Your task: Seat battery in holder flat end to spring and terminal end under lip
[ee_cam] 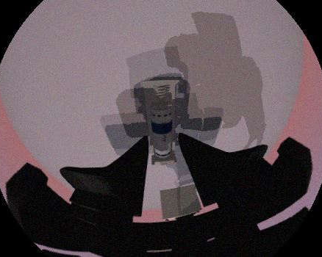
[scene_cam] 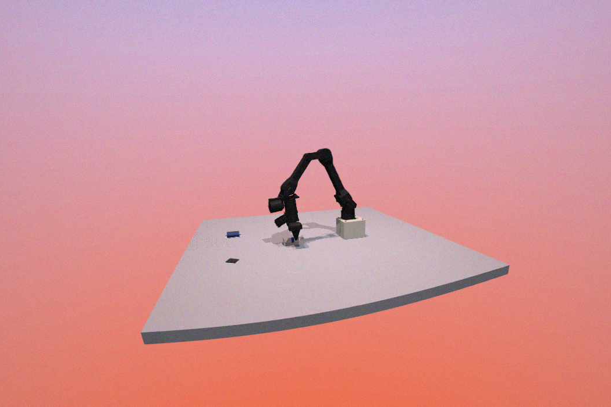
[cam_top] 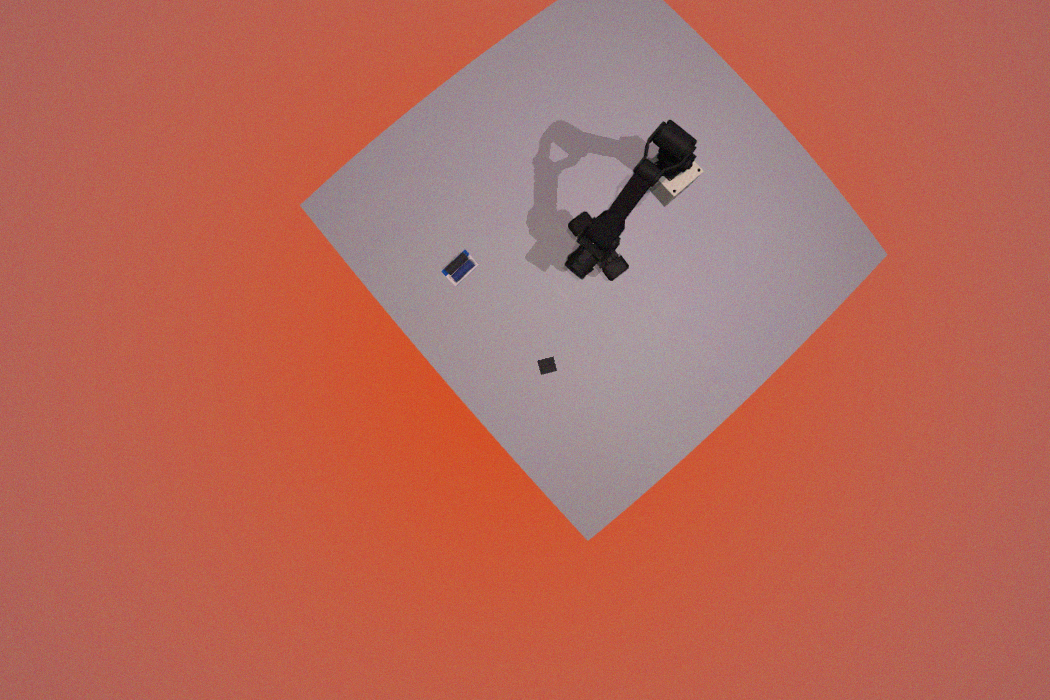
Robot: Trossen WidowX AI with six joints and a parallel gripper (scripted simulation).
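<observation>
The gripper point(ee_cam: 162, 153) stands partly open, gripping nothing. Just below its fingertips, the battery point(ee_cam: 160, 125) lies in the holder point(ee_cam: 158, 92).

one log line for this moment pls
phase: release | gripper: open, low over holder | battery: in holder, ungripped | next: probably lift clear

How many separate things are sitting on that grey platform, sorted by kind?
Robot arm: 1
Pale pedestal under the arm: 1
Battery holder: 1
Battery with a blue band, lying at the holder: 1
Blue and black block: 1
Small black square tile: 1
Total: 6
</observation>
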